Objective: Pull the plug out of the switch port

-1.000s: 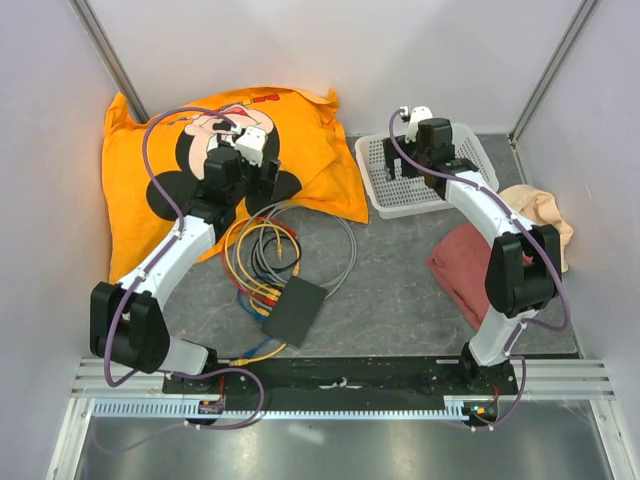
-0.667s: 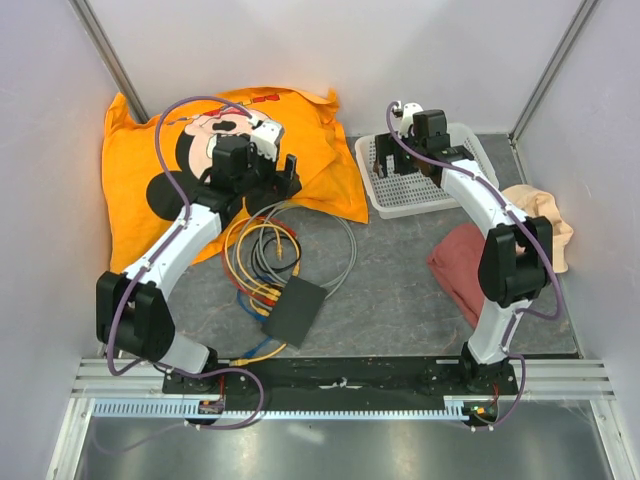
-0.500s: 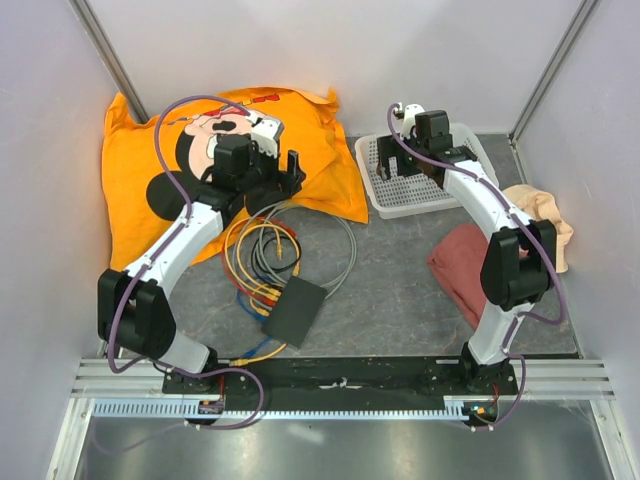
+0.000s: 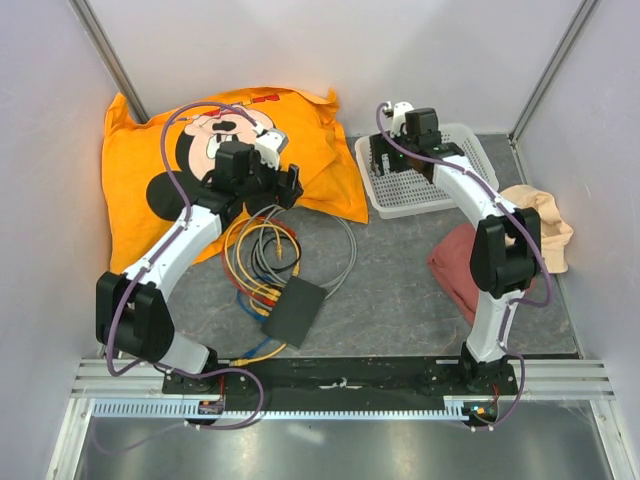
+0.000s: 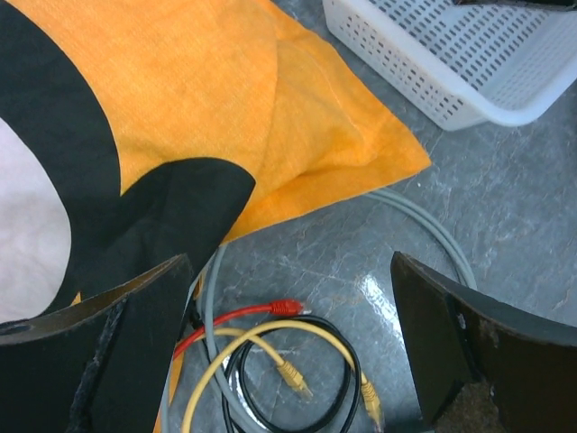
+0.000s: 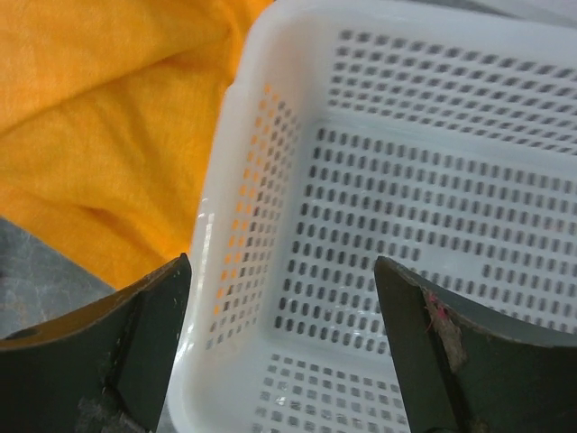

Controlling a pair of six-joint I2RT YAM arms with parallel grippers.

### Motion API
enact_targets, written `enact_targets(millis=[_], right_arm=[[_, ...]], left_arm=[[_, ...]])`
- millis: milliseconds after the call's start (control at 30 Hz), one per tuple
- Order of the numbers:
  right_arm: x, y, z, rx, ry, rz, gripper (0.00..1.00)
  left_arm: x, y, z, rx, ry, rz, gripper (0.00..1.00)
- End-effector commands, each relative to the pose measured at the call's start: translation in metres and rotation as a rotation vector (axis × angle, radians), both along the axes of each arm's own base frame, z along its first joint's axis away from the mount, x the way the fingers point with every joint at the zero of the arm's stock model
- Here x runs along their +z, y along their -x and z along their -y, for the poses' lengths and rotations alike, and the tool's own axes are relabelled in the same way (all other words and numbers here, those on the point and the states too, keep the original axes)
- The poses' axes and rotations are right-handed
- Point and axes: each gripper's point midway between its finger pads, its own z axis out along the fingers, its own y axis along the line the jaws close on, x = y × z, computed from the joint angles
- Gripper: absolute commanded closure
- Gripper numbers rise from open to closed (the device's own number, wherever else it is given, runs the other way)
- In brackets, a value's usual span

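The switch (image 4: 295, 308) is a flat black box lying on the grey table in front of the arm bases. Yellow plugs (image 4: 264, 299) sit in its left edge, and their cables run into a coil (image 4: 262, 248) behind it. My left gripper (image 4: 285, 181) hangs open over the far end of the coil, at the pillow's right edge. In the left wrist view the left gripper (image 5: 288, 257) has loose red (image 5: 287, 308) and yellow (image 5: 293, 374) plugs below it. My right gripper (image 4: 388, 160) is open over the basket's left end, and the right wrist view shows the right gripper (image 6: 281, 262) holding nothing.
An orange cartoon pillow (image 4: 190, 140) fills the back left. The white mesh basket (image 4: 420, 210) stands at the back right, its rim (image 6: 225, 180) under my right gripper. Red cloth (image 4: 460, 270) and beige cloth (image 4: 548, 215) lie at the right. Walls close in on three sides.
My left gripper has swung right, off the pillow's middle to its right edge above the cables. My right gripper has moved left to the basket's left end.
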Motion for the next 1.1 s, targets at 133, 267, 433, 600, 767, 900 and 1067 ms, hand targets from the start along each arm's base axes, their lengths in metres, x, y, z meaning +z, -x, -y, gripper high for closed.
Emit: enact_targets(millis=[133,267,433,600,767,900,1067], right_arm=[[-0.001,0.092,-0.073,0.425,-0.019,-0.030,0.21],[-0.013,0.147,-0.076,0.616,0.078,-0.025,0.23],[-0.063,0.156,-0.062,0.596,0.184,-0.144,0.30],[-0.094,0.114,-0.030,0.392,0.242,-0.220,0.33],[-0.082,0.050,0.011,0.244,0.251,-0.170,0.33],[-0.059,0.019,0.015,0.223,0.247,-0.096,0.33],[-0.055,0.059,-0.026,0.379,0.148,-0.116,0.30]], left_arm=[[-0.001,0.040,-0.027,-0.064,-0.156,0.027,0.02],[-0.032,0.061,-0.053,-0.066,-0.218,-0.041,0.01],[-0.065,0.095,-0.062,-0.184,-0.289,-0.112,0.01],[-0.088,0.117,-0.070,-0.279,-0.376,-0.165,0.03],[-0.109,0.126,-0.085,-0.352,-0.507,-0.139,0.05],[-0.121,0.148,-0.085,-0.454,-0.533,-0.160,0.07],[-0.130,0.169,-0.089,-0.604,-0.606,-0.102,0.11]])
